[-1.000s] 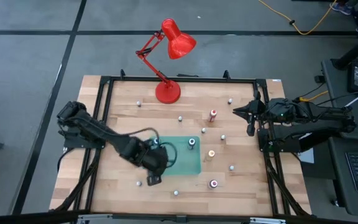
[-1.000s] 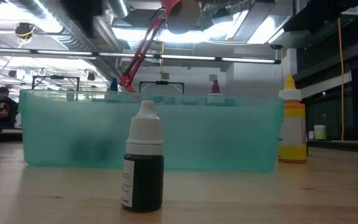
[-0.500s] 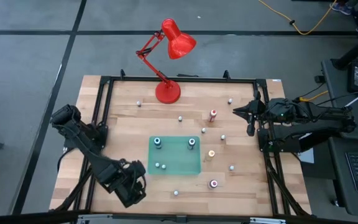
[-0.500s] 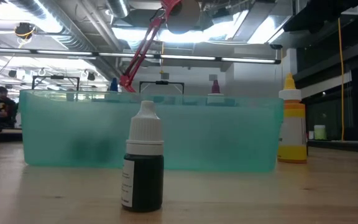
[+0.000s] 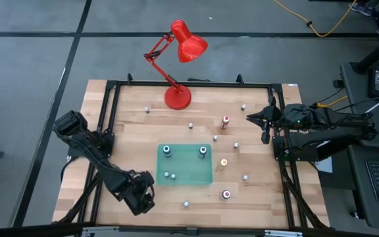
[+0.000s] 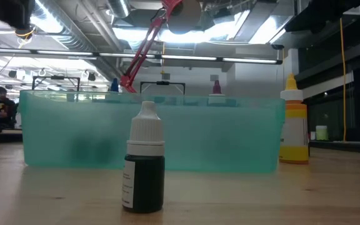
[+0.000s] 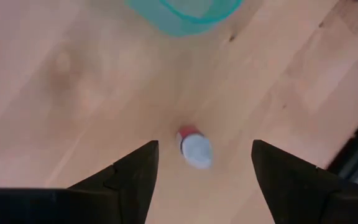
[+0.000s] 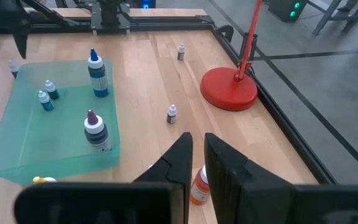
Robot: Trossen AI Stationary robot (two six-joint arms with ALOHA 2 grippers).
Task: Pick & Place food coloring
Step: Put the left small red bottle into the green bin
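Translucent teal tray [image 5: 206,172]; left tool [image 7: 201,163] released above round-capped red bottle [image 7: 194,148].

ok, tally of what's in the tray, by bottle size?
Large bottles: 2
Small bottles: 2
Total in the tray: 4

Small red-bodied dropper bottle w/ pale cap [image 7: 194,148] stands upright on the wood, centred below the left gripper's [image 7: 201,177] spread fingers, untouched. Two tiny blue bottles [image 8: 47,94] upright in teal tray [image 8: 17,118], further off. Dark bottle, white cap [image 6: 144,161], upright nr tray wall.
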